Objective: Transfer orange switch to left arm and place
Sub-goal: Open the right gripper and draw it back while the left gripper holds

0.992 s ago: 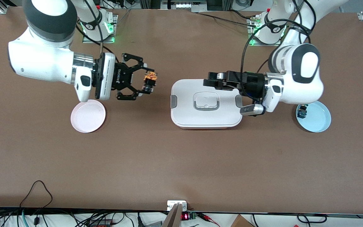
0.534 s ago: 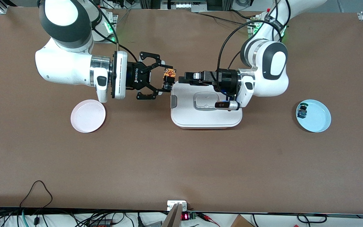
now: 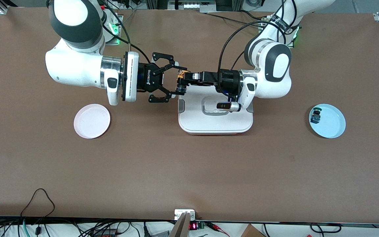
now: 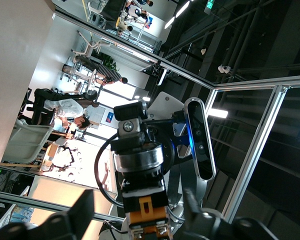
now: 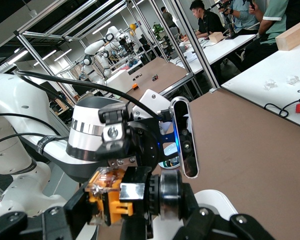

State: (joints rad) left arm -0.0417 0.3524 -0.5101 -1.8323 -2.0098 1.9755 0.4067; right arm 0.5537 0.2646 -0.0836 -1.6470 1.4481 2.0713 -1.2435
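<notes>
1. The right end effector [image 3: 177,81] was clamped on the orange switch [image 3: 181,80], held in the air over the corner of the box [image 3: 215,124] that lay toward the right arm's end of the counter [image 3: 189,171] and farther from the front camera.
2. The left end effector [image 3: 184,80] met the switch from the box side, its fingers parted around the orange end; whether they pressed on it could not be told.
3. The box, a white rounded-rectangular container with grey side clips and a recessed handle, sat mid-counter beneath the left arm's wrist. Bare brown counter lay open all round it.
4. A shallow pink plate [image 3: 91,120] sat toward the right arm's end, well apart from the box. A pale blue plate [image 3: 331,123] sat toward the left arm's end, with a small blue-and-green-topped component [image 3: 315,116] on it near the rim.
5. The right wrist view showed the switch [image 5: 107,197] close up: a translucent orange block joined to a black ribbed cylinder.
6. The left wrist view showed the switch's orange end [image 4: 146,212] facing it, with a dark finger [image 4: 83,209] on each side and a gap visible.
</notes>
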